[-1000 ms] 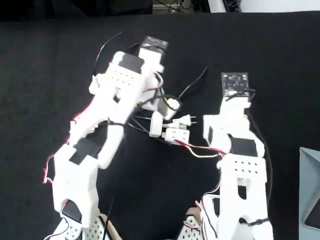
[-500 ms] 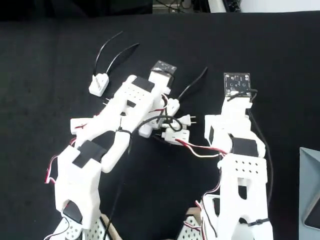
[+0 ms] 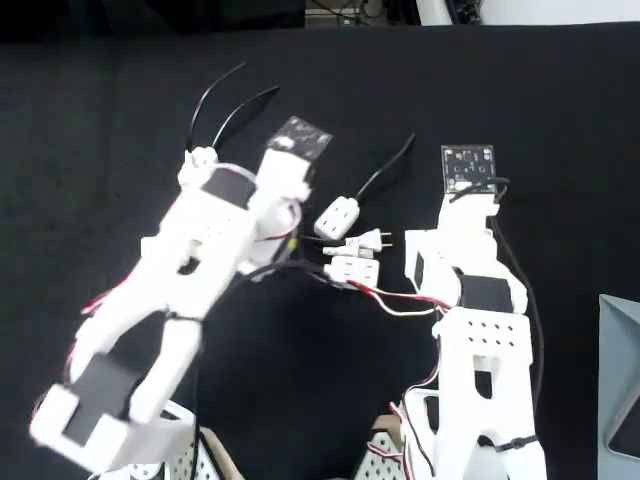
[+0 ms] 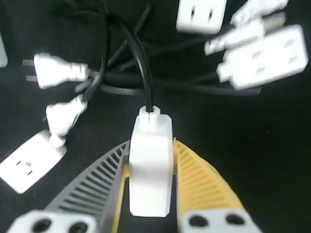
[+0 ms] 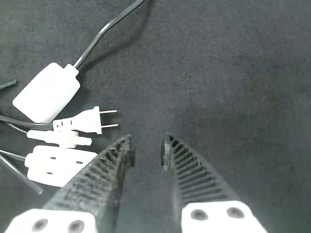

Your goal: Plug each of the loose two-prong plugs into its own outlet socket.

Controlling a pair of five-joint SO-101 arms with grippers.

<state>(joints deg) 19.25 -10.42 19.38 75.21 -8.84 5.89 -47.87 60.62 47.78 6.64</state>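
**Left gripper** (image 4: pixel 151 144): clamped on a white block (image 4: pixel 149 179), with the grey finger on one flank and the yellow finger on the other. A black cord (image 4: pixel 146 82) leaves the block's far end. Its working face is turned away, so plug or socket cannot be determined.

**Right gripper** (image 5: pixel 146 143): fingers slightly parted, nothing between them, poised over bare cloth.

**Surface and room:** a black cloth (image 3: pixel 560 100) covers the table and looks finely textured in the right wrist view. A thin strip of room runs along the upper edge of the high view, with a pale patch (image 3: pixel 520 10) near the corner. A grey object (image 3: pixel 620 370) is cut off at the right edge.

**Obscured:** in the high view the left arm (image 3: pixel 190 270) covers its own gripper and part of the cord tangle. The right arm (image 3: pixel 470 290) likewise covers its gripper. The outer items in the left wrist view are blurred.

**Task items:**
- A two-prong plug (image 5: pixel 82 124) lies on the cloth near the right gripper's fingertips without touching them.
- An outlet socket (image 5: pixel 58 167) lies close beside that plug.
- In the high view this group sits between the two arms.
- Ahead of the left gripper, a pronged plug (image 4: pixel 53 75) and a slotted socket (image 4: pixel 29 162) lie apart from the held block.
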